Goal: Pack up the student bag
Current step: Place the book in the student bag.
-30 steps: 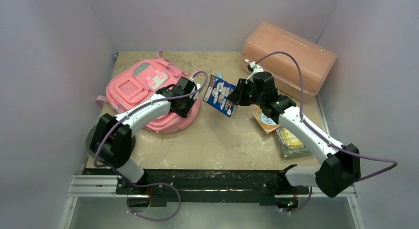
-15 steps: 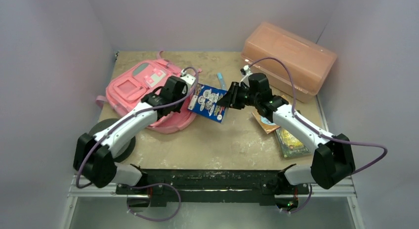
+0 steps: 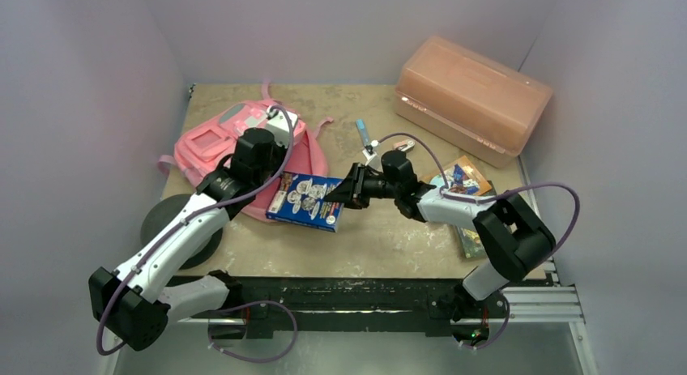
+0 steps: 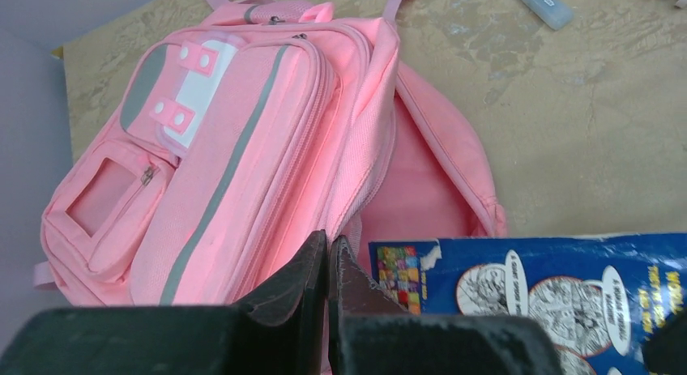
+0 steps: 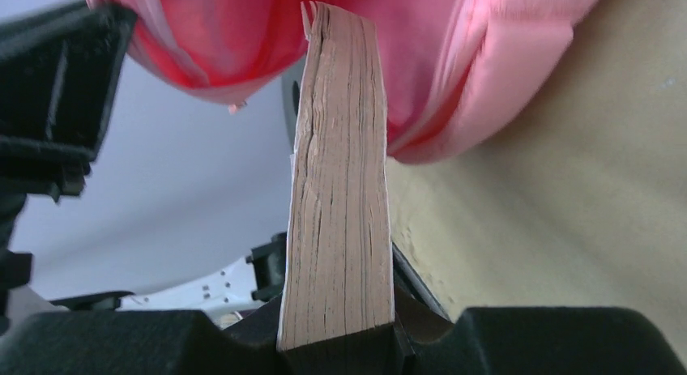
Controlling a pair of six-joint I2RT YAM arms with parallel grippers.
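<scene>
Clock set on the top view, 12 o'clock = far wall.

- 8 o'clock, nearest you: a dark round disc (image 3: 166,223) at the left edge of the table (image 3: 389,245), partly under the left arm.
- 4 o'clock: a dark book (image 3: 467,244) lies flat, mostly covered by the right arm. A colourful book (image 3: 462,174) lies just beyond it at 3 o'clock.
- Centre: your right gripper (image 3: 339,194) is clamped on the right edge of the blue comic-cover book (image 3: 306,201). The right wrist view shows the page block pinched between both fingers. The book's left end reaches the bag's opening; you cannot tell whether it is inside.
- Left gripper (image 4: 328,249): jaws pressed tight together, tips at the rim of the bag's opening, just beside the blue book's corner. You cannot tell whether any fabric is caught between them.
- 10 o'clock: the student bag (image 3: 212,140) lies on the table with its front pockets up and the main compartment gaping toward the centre.
- 12 o'clock: a pale blue pen (image 3: 363,132) lies on bare table.
- 1 o'clock, farthest: a translucent orange-pink box (image 3: 470,91), lid on.
</scene>
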